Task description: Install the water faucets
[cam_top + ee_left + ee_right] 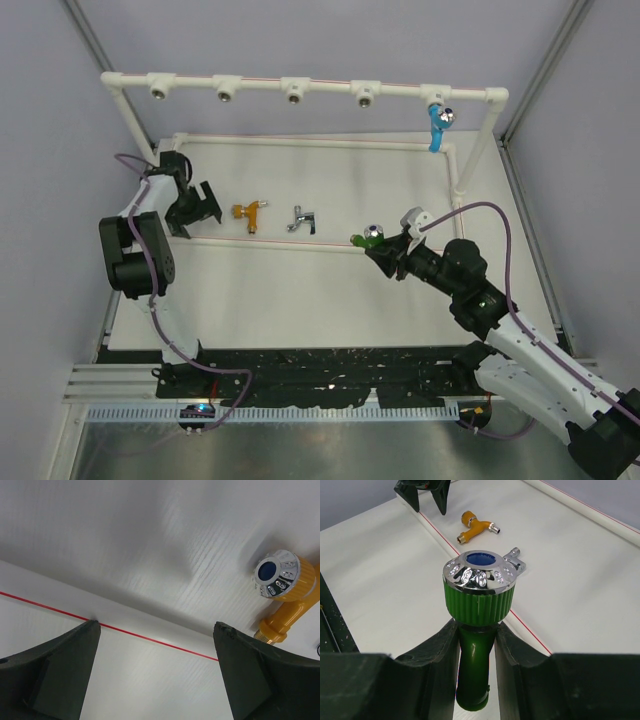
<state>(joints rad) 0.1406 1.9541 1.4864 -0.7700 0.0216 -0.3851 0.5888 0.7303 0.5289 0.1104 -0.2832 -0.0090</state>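
My right gripper (pixel 385 250) is shut on the green faucet (pixel 477 630), its two fingers clamped on the green stem below the ribbed knob with the chrome cap. The green faucet (pixel 367 237) is near the table's middle. The orange-gold faucet (pixel 249 213) and the silver faucet (pixel 302 220) lie on the table to its left; both show in the right wrist view, orange-gold faucet (pixel 476 526) and silver faucet (pixel 515 560). The blue faucet (pixel 439 124) hangs in the rightmost socket of the white pipe frame (pixel 300 85). My left gripper (pixel 200 215) is open and empty beside the orange-gold faucet (pixel 285 587).
The pipe frame's top bar carries several round sockets, such as one socket (pixel 160 91) at the left end. A thin white pipe with a red line (pixel 300 243) runs across the table. The frame's right post (pixel 470 150) stands at the back right.
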